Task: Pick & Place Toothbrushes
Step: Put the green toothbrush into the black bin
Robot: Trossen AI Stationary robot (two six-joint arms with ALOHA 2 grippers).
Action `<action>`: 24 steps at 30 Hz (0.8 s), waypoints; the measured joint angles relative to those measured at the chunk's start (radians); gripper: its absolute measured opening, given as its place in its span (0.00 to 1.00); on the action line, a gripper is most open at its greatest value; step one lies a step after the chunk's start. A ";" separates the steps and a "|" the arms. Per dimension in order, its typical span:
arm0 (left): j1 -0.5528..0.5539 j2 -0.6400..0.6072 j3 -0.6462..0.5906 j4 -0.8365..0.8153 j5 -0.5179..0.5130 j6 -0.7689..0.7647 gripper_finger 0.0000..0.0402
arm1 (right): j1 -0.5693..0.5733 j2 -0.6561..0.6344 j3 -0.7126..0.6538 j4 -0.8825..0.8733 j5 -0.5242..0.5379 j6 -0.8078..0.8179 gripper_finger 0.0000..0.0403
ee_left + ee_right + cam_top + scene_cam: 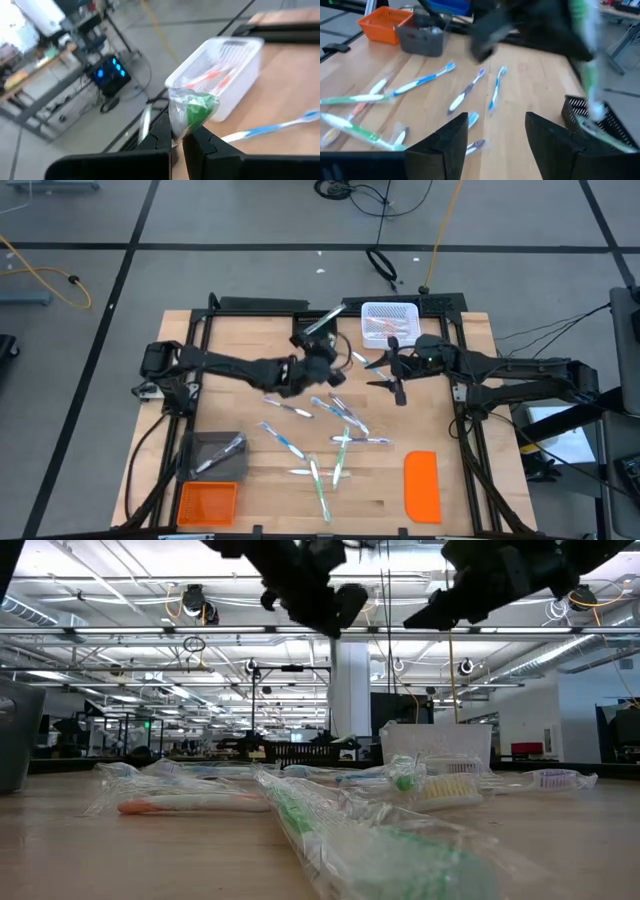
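Observation:
Several wrapped toothbrushes (pixel 335 430) with blue, green and purple accents lie flat on the wooden table, also seen in the right wrist view (pixel 420 82). A white basket (pixel 388 322) at the far edge holds a few more. My left gripper (pixel 322 348) hovers near the table's middle, short of the basket (pixel 225 70), shut on a green toothbrush in clear wrap (pixel 192 112). My right gripper (pixel 392 385) hangs open (pixel 492 135) just right of it, above the table, touching nothing. My left gripper pinches the wrapped green toothbrush between its two fingers (pixel 160 132). The green part (pixel 197 107) sticks out just past the fingertips. The brush is lifted clear of the table, and its long light body (pixel 320 323) hangs down below the fingers.
A grey bin (pixel 215 455) holding a brush and an orange basket (pixel 207 502) stand at the near left corner. A flat orange lid (pixel 421 485) lies near right. A black frame (pixel 250 305) rims the table.

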 joint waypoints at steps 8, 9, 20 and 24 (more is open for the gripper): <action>0.179 0.000 0.000 -0.124 0.163 -0.087 0.02 | 0.000 0.000 -0.044 0.005 -0.001 0.027 0.46; 0.201 0.000 0.000 -0.137 0.182 -0.090 0.02 | 0.000 0.000 -0.047 0.006 -0.001 0.026 0.46; 0.363 0.000 0.000 -0.238 0.340 -0.136 0.02 | 0.000 0.000 -0.092 0.043 -0.001 0.026 0.45; 0.405 0.000 0.000 -0.253 0.425 -0.160 0.03 | 0.000 0.000 -0.102 0.063 -0.001 0.050 0.45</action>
